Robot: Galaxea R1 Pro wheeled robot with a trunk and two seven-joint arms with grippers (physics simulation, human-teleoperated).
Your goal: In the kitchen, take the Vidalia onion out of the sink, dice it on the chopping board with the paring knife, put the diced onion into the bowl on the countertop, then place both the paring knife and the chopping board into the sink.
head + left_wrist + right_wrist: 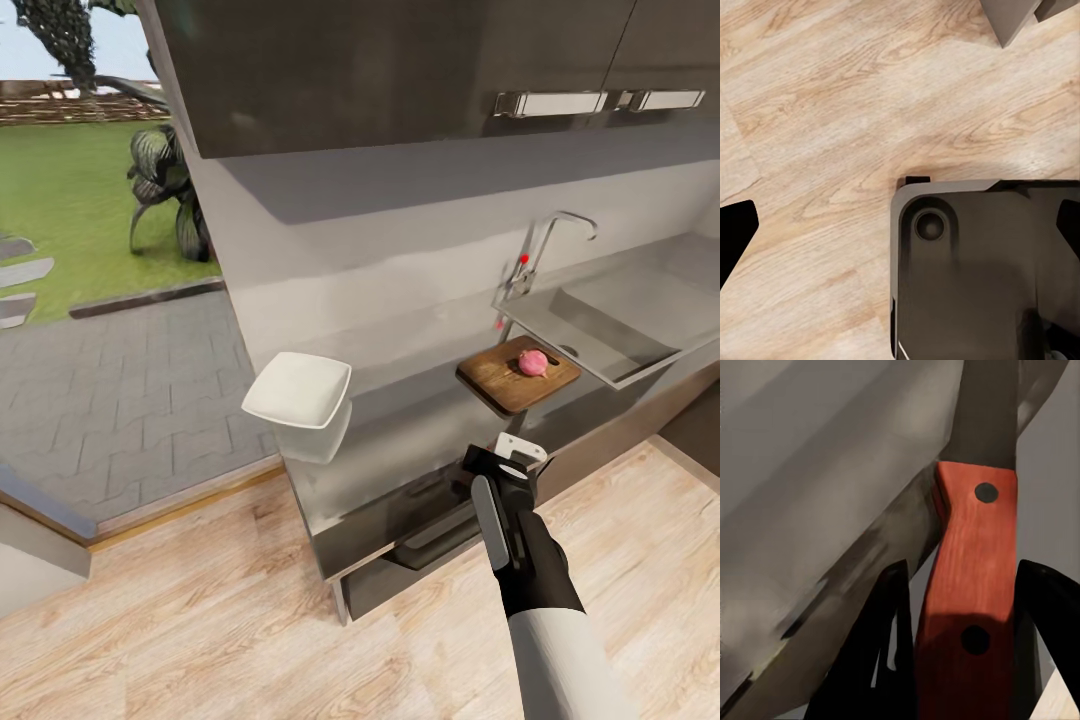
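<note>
Floorboards of pale wood fill the nearest part of the head view. The right arm rises from the lower edge toward the front of the worktop. The right hand hangs just in front of that edge, and in the right wrist view its two black fingers are closed on the red handle of the knife, one finger on each side; the dark blade runs on past the fingertips over the grey surface.

In the left wrist view the left hand's fingers show as dark tips well apart, open, with nothing between them, above the floorboards and a dark base plate.

On the worktop the white bowl stands at the left end, toward the back. Further right, the brown board lies partly overhanging the front edge, just beside the sink. The pink onion rests on the board, whole.

Beyond the board, the sink's curved tap stands at the back-left corner of the basin with a red-tipped lever. Dark wall cabinets hang above. To the left, paving and grass lie outside.
</note>
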